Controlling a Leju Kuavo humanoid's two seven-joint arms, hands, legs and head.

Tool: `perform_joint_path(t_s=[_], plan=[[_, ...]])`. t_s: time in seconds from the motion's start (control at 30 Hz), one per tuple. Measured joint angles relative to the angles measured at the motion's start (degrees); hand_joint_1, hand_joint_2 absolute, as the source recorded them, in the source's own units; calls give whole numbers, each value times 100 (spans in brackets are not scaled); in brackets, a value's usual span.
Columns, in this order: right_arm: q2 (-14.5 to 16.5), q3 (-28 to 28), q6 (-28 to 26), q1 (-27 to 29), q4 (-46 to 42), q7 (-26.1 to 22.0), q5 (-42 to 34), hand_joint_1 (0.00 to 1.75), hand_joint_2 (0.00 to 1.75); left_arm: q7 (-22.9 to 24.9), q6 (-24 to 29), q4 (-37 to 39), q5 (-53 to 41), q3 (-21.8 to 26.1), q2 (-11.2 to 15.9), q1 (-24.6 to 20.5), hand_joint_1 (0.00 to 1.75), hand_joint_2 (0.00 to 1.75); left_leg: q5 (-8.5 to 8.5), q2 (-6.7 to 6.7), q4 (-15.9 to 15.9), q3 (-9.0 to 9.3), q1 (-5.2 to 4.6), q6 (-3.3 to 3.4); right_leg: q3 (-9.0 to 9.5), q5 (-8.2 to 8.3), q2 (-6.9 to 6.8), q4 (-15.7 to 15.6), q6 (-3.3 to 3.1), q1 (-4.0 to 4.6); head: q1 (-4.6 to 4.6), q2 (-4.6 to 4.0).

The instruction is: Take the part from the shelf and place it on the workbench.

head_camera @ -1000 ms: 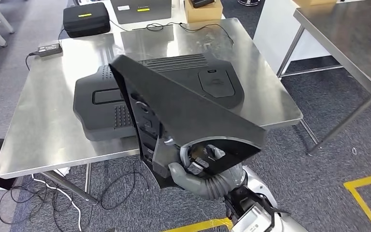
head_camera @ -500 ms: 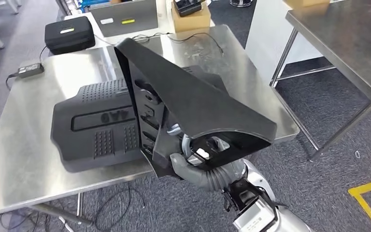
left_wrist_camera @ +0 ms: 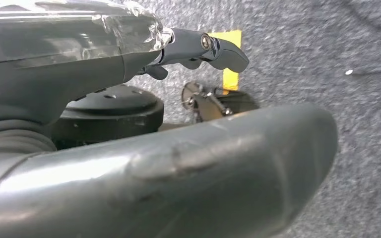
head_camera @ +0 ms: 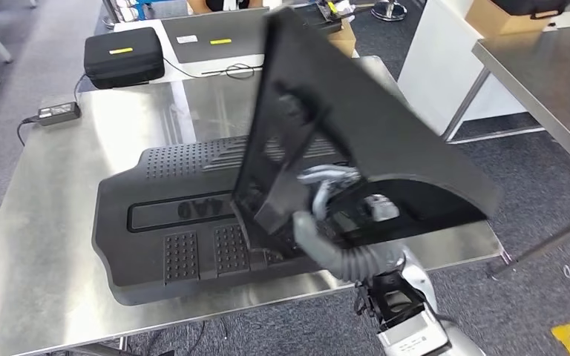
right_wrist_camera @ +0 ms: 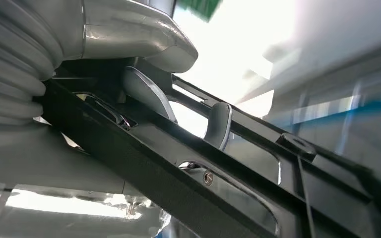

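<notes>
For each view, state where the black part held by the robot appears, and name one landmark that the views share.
Head view: part right of centre, tilted above the workbench.
Left wrist view: not in it.
Right wrist view: part runs diagonally through the middle.
Shared landmark: right hand holding it.

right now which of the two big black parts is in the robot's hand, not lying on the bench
The smooth wedge-shaped black part, tilted up on edge in the right hand. The studded black part lies flat on the workbench.

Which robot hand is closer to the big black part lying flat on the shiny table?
Right. The right hand holds another black part directly above the flat black part on the workbench. The left hand hangs low over the carpet.
</notes>
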Motion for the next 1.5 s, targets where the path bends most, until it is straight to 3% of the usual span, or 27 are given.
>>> perform_joint_path(t_s=[0.03, 0.1, 0.17, 0.23, 0.3, 0.37, 0.4, 0.43, 0.47, 0.53, 0.6, 0.67, 0.73, 0.77, 0.8, 0.93, 1.0, 1.17, 1.3, 1.5], plan=[[14, -42, -321, 23, 4, 226, 662, 175, 175, -7, 22, 0, -9, -12, -8, -2, 0, 0, -46, -11, 3, 57, -11, -13, 29, 312, 2, -279, -38, 28, 6, 0], [83, -175, -766, 71, 12, 922, 2670, 175, 175, -11, 51, 0, -45, -51, -22, -12, 0, 0, -117, -29, 8, 99, -11, -66, 52, 637, 16, -609, -107, 80, 34, 0], [145, -360, -885, 84, 15, 1656, 5212, 175, 175, -16, 74, 0, -101, -100, -24, -27, 0, 0, -137, -37, 73, 115, -13, -139, 58, 659, 29, -663, -163, 80, 39, 0], [163, -548, -897, 62, 15, 2023, 6804, 175, 175, -21, 96, 1, -143, -131, -23, -43, 0, 0, -228, -21, 243, 106, -19, -207, 117, 736, 12, -692, -215, 40, 20, 0], [185, -717, -908, 39, 15, 2044, 7003, 175, 175, -23, 127, 2, -157, -153, -22, -61, 0, 0, -530, 12, 697, -93, 22, -297, 158, 735, -8, -704, -247, 15, -28, 0], [208, -881, -911, 30, 21, 1861, 6816, 175, 175, -35, 182, 2, -172, -193, -22, -67, 0, 0, -870, 43, 1393, -479, 99, -385, 164, 714, -10, -703, -257, 7, -94, 0], [215, -967, -911, 33, 31, 1692, 6721, 175, 175, -51, 218, 2, -185, -215, -22, -67, 0, 0, -932, 52, 1620, -628, 136, -415, 170, 701, -7, -702, -252, 2, -117, 0], [222, -1057, -911, 35, 53, 1512, 6661, 175, 175, -74, 252, 2, -197, -232, -22, -68, 0, 0, -879, 58, 1656, -690, 165, -435, 183, 687, -4, -701, -241, -7, -138, 0], [225, -1151, -910, 34, 91, 1361, 6625, 175, 175, -102, 286, 2, -207, -246, -22, -71, 0, 0, -705, 61, 1469, -647, 187, -447, 206, 669, -1, -700, -225, -18, -164, 0], [199, -1335, -856, -19, 223, 1369, 6593, 175, 175, -147, 334, 2, -212, -266, -22, -76, 0, 0, -200, 70, 702, -397, 207, -449, 265, 629, -1, -698, -178, -39, -220, 0], [99, -1367, -574, -295, 383, 2083, 6580, 175, 175, -162, 375, 2, -212, -277, -23, -76, 0, 0, 32, 92, 151, -273, 176, -405, 258, 609, 2, -690, -114, -51, -252, 0], [-85, -1100, -92, -868, 547, 3530, 6585, 175, 175, -170, 429, 2, -211, -281, -28, -71, 0, 0, 59, 100, 51, -298, 141, -331, 211, 598, 10, -682, -44, -55, -256, 0], [-246, -617, 280, -1391, 724, 4956, 6601, 175, 175, -191, 462, 2, -204, -284, -45, -73, 0, 0, 146, 68, 28, -286, 149, -325, 204, 608, 9, -690, -69, -43, -222, 0], [-285, -363, 417, -1519, 809, 5311, 6605, 175, 175, -202, 466, 2, -191, -284, -56, -79, 0, 0, 168, 43, 12, -272, 163, -336, 213, 613, 5, -700, -98, -30, -193, 0], [-302, -121, 567, -1563, 900, 5370, 6582, 175, 175, -208, 467, 2, -179, -284, -64, -86, 0, 0, 165, 19, 10, -273, 164, -344, 228, 628, 0, -726, -128, -25, -159, 0], [-103, 507, 942, -1395, 1424, 3909, 6351, 175, 175, -208, 479, 2, -157, -309, -95, -110, 0, 0, 143, -33, 8, -278, 170, -307, 281, 621, -26, -802, -120, -18, -30, 0], [95, 699, 929, -1372, 1731, 3459, 6219, 175, 175, -203, 507, 2, -161, -339, -105, -127, 0, 0, 137, -34, 8, -280, 168, -297, 288, 618, -35, -820, -96, -20, 8, 0], [676, 1158, 944, -1520, 2694, 2667, 5423, 175, 175, -172, 568, 2, -152, -376, -119, -161, 0, 0, 133, -17, 8, -274, 168, -288, 293, 625, -34, -836, -10, -21, 55, 0], [1159, 1501, 1025, -1650, 3466, 2127, 4812, 175, 175, -155, 580, 0, -126, -380, -127, -186, 0, 0, 143, -17, 4, -268, 176, -301, 292, 628, -41, -834, -5, 2, 46, 0], [1622, 1895, 1115, -1757, 4353, 1795, 4491, 175, 175, -132, 583, 0, -106, -384, -127, -187, 0, 0, 160, -15, -22, -250, 190, -325, 293, 632, -38, -833, -13, 18, 40, 0]])
